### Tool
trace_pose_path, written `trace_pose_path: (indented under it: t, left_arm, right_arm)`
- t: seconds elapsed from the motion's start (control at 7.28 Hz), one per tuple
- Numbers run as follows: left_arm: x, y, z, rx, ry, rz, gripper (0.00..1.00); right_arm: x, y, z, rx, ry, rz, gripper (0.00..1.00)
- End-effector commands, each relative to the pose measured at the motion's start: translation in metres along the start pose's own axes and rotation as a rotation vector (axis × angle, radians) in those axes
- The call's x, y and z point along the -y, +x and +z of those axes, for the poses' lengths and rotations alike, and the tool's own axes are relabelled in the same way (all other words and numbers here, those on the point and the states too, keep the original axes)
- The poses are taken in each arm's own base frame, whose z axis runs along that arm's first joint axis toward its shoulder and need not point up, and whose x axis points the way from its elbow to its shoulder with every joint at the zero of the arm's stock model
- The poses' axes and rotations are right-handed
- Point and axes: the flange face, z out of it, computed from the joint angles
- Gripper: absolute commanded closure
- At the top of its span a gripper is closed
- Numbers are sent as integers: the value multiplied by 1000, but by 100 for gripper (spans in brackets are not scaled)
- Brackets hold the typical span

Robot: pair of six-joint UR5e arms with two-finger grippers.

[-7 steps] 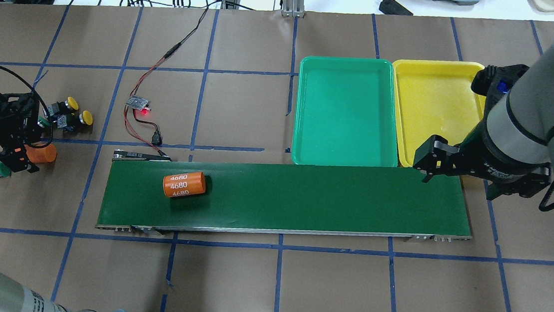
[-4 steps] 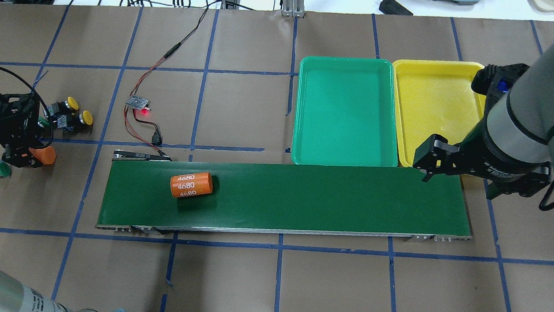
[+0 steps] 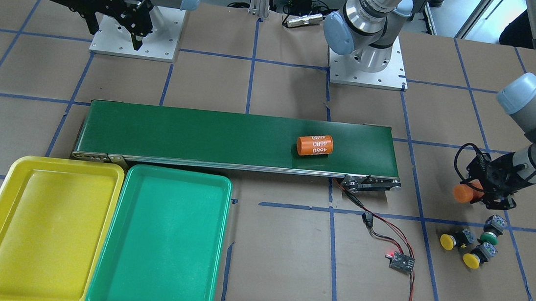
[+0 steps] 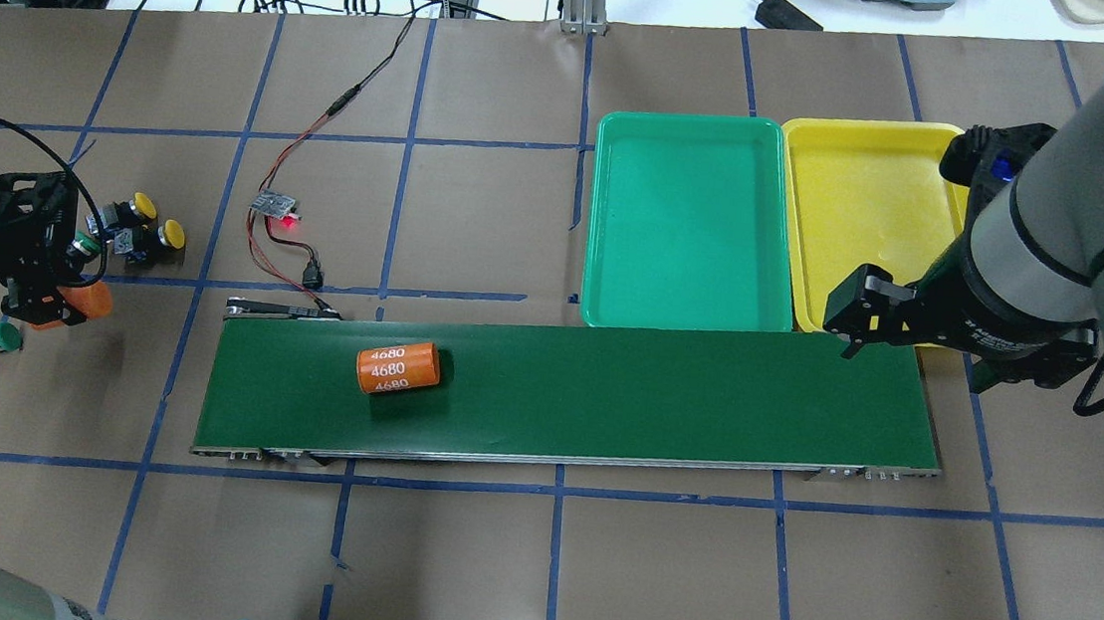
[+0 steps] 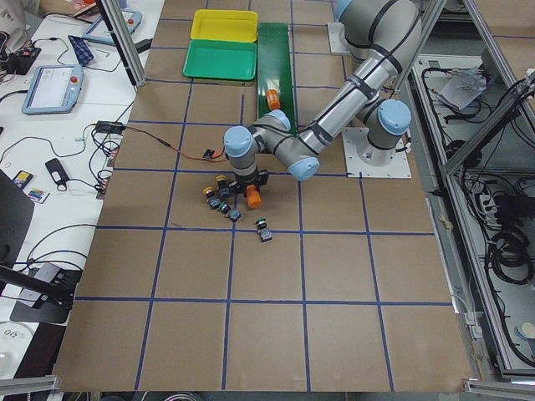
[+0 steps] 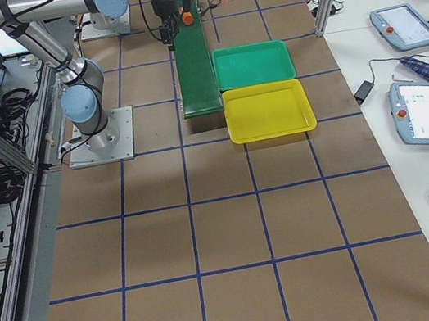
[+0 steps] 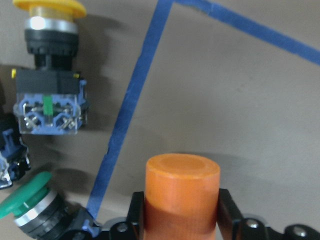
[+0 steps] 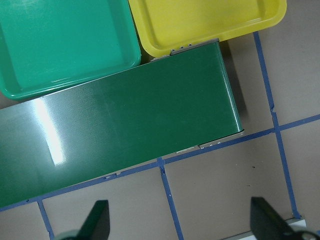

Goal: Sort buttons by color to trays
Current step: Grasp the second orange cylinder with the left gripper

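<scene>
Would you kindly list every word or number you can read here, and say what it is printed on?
"4680", printed three times, on the orange cylinder lying on the green belt.
White lettering on the right arm near its wrist: too blurred to read.
No other text can be read.

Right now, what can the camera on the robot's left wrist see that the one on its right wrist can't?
Only the left wrist view shows the left pincer shut on an orange cylinder, with a yellow button and a green button lying nearby. Only the right wrist view shows the green tray, the yellow tray and the dark green conveyor belt, all below the open, empty right pincer. Both show the brown table crossed by blue tape.
</scene>
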Motion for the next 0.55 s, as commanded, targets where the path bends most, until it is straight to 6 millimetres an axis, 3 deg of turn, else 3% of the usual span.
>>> trace_pose_path:
  t: [0.0, 0.14, 0.27, 0.41]
  left_arm:
    - [78, 48, -55, -29, 17, 42, 100]
    - [114, 70, -64, -24, 6, 59, 100]
    - [147, 99, -60, -28, 19, 41, 100]
    - [165, 126, -48, -36, 27, 19, 100]
  right_arm:
    - [0, 0, 0, -1, 0, 0, 0]
    - [0, 0, 1, -1, -2, 0, 0]
    - [0, 0, 0, -1, -1, 0, 0]
    - [0, 0, 0, -1, 0, 0, 0]
